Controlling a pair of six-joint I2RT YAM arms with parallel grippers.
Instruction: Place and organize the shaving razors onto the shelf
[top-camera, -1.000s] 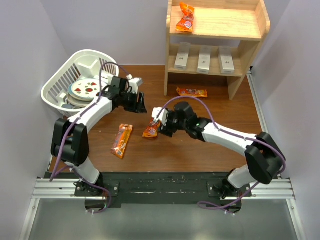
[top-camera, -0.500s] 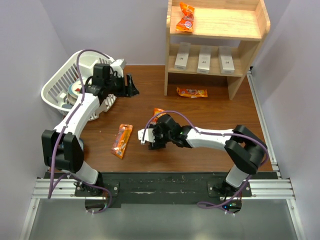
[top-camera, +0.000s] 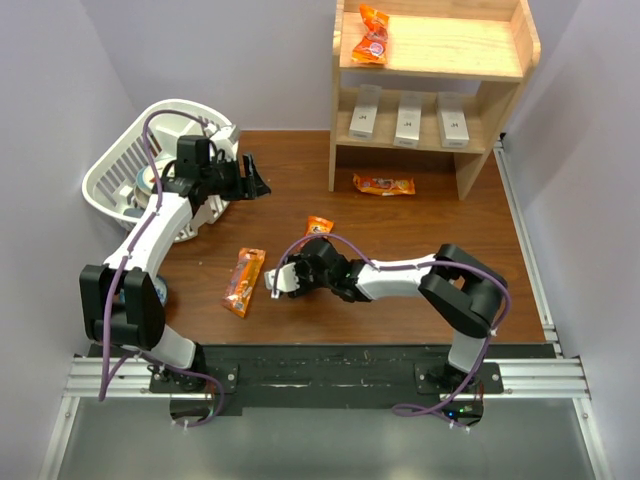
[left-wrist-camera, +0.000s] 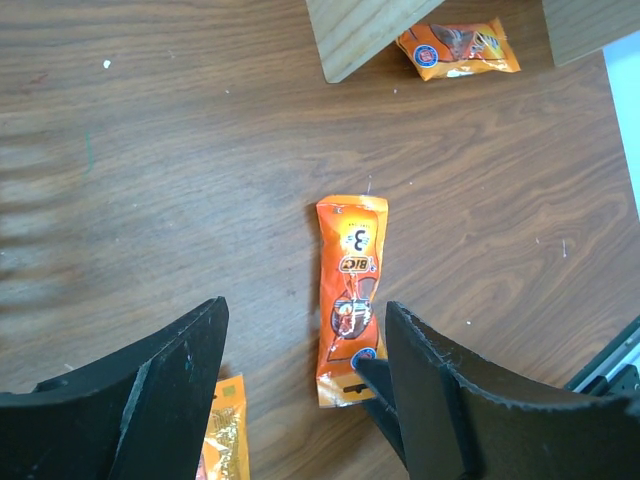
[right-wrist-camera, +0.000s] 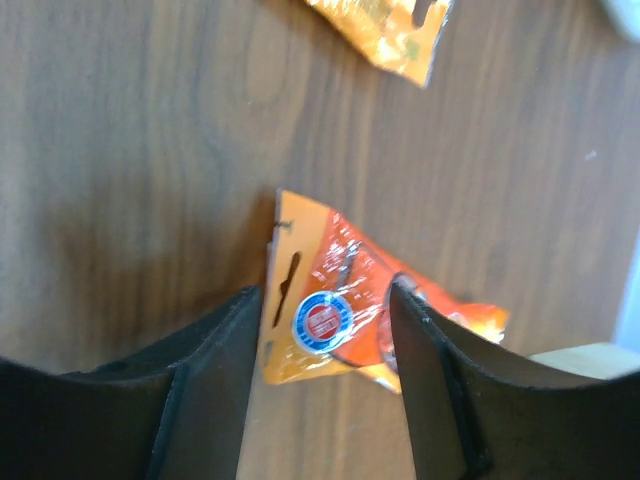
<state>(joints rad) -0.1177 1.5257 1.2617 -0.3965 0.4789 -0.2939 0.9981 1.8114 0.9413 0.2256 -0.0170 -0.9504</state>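
Observation:
Three white shaving razor boxes (top-camera: 364, 118) (top-camera: 408, 120) (top-camera: 454, 120) stand side by side on the lower level of the wooden shelf (top-camera: 440, 50). My right gripper (top-camera: 306, 258) (right-wrist-camera: 322, 300) is low over the middle of the table. Its jaws are open and stand on either side of an orange BIC packet (top-camera: 318, 227) (right-wrist-camera: 345, 320) (left-wrist-camera: 352, 300). My left gripper (top-camera: 255, 185) (left-wrist-camera: 305, 305) hangs open and empty beside the basket, left of that packet. Two shelf legs show in the left wrist view.
A white slatted basket (top-camera: 120, 170) sits at the back left, under my left arm. Other orange packets lie on the top shelf (top-camera: 372, 35), in front of the shelf (top-camera: 384, 185) (left-wrist-camera: 460, 45), and at the near left (top-camera: 243, 281) (left-wrist-camera: 225, 430) (right-wrist-camera: 385, 30). Walls close both sides.
My left arm has swung back left toward the basket. My right gripper has reached further left and lower over the middle packet, and its jaws have narrowed.

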